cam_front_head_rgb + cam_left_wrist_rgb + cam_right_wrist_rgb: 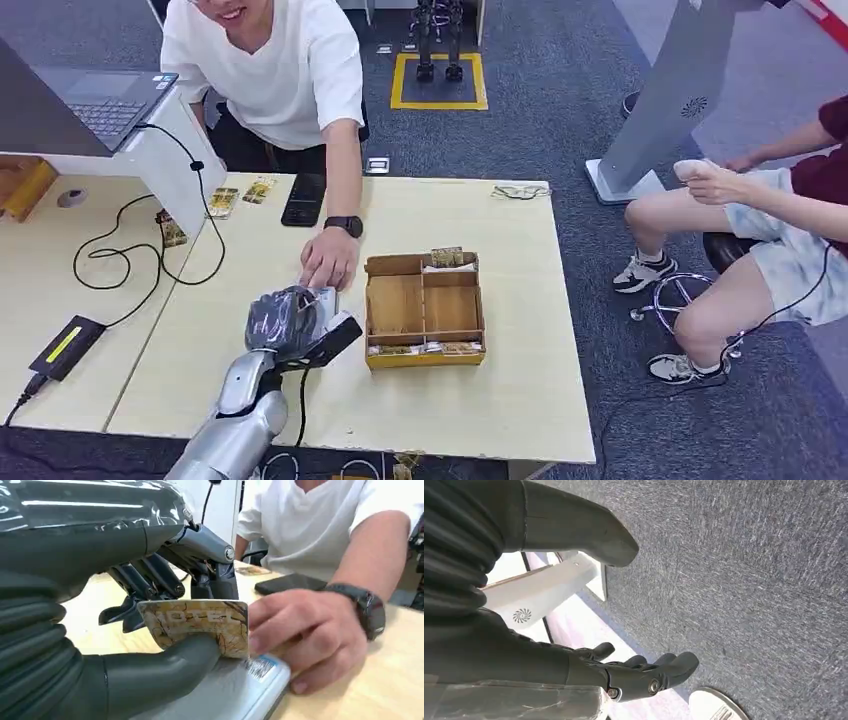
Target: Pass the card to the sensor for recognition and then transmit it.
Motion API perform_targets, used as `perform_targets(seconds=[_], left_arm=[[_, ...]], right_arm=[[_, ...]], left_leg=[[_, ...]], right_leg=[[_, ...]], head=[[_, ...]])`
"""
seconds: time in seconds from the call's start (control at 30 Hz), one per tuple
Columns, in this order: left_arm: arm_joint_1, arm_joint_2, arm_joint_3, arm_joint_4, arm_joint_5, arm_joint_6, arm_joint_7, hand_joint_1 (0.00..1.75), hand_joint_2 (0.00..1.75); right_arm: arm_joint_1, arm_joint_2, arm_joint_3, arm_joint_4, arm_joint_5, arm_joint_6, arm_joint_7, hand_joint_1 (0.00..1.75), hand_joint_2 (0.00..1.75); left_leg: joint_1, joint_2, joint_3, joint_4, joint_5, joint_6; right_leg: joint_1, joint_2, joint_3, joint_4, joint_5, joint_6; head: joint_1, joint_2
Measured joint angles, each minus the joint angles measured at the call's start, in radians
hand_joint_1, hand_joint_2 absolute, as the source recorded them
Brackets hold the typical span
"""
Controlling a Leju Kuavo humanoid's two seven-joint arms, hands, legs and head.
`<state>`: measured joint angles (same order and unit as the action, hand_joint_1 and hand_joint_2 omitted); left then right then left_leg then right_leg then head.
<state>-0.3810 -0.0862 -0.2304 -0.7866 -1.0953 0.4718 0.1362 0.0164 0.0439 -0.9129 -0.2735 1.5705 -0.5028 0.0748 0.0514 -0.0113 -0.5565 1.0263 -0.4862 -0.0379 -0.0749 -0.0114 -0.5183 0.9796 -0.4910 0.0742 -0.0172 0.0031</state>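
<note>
Left hand point(165, 610): thumb and fingers pinch card point(197, 625); release only once person's hand point(305, 640) grips it firmly. Right hand point(644, 672): loosely spread, holding nothing.

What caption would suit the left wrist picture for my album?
Robot's left hand pinches a gold patterned card above a pale reader as a person's hand reaches in.

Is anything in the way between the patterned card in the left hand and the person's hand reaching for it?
Nothing visible: the left hand holds the gold patterned card, and the person's hand is already at its edge.
</note>
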Motion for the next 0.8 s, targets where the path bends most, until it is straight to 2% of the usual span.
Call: perform_targets(seconds=[0.17, 0.27, 0.53, 0.73, 0.8], left_arm=[[0.01, -0.007, 0.001, -0.084, 0.056, 0.115, -0.084, 1.75, 1.75], [0.007, -0.015, 0.001, -0.151, 0.07, 0.156, -0.115, 1.75, 1.75], [-0.044, -0.025, -0.009, -0.245, 0.072, 0.152, -0.124, 1.75, 1.75], [-0.067, -0.025, -0.018, -0.255, 0.086, 0.142, -0.124, 1.75, 1.75], [-0.091, -0.025, -0.027, -0.255, 0.089, 0.121, -0.116, 1.75, 1.75]], right_arm=[[0.001, 0.0, 0.0, 0.0, 0.0, -0.005, -0.019, 0.0, 1.75], [0.0, 0.0, 0.0, 0.002, 0.0, -0.006, -0.027, 0.0, 1.75], [-0.009, 0.0, 0.004, 0.012, 0.0, -0.006, -0.032, 0.0, 1.75], [-0.012, 0.0, 0.005, 0.018, 0.0, -0.006, -0.04, 0.0, 1.75], [-0.015, 0.0, 0.005, 0.019, 0.0, -0.007, -0.045, 0.0, 1.75]], left_leg=[[0.0, 0.0, -0.005, 0.0, 0.002, 0.0], [0.0, 0.0, -0.01, 0.001, 0.003, 0.0], [0.0, 0.002, -0.014, 0.001, 0.003, 0.0], [0.0, 0.002, -0.014, 0.001, 0.003, 0.0], [0.0, 0.002, -0.015, 0.001, 0.003, 0.0]], right_leg=[[0.0, 0.001, -0.007, 0.0, 0.002, 0.0], [0.0, 0.001, -0.012, 0.0, 0.003, 0.0], [0.0, 0.002, -0.016, 0.0, 0.003, 0.0], [0.0, 0.003, -0.017, 0.0, 0.003, 0.0], [0.0, 0.003, -0.017, 0.0, 0.004, 0.001]], head=[[0.0, 0.0], [0.0, 0.0], [0.0, 0.0], [0.0, 0.0], [0.0, 0.0]])
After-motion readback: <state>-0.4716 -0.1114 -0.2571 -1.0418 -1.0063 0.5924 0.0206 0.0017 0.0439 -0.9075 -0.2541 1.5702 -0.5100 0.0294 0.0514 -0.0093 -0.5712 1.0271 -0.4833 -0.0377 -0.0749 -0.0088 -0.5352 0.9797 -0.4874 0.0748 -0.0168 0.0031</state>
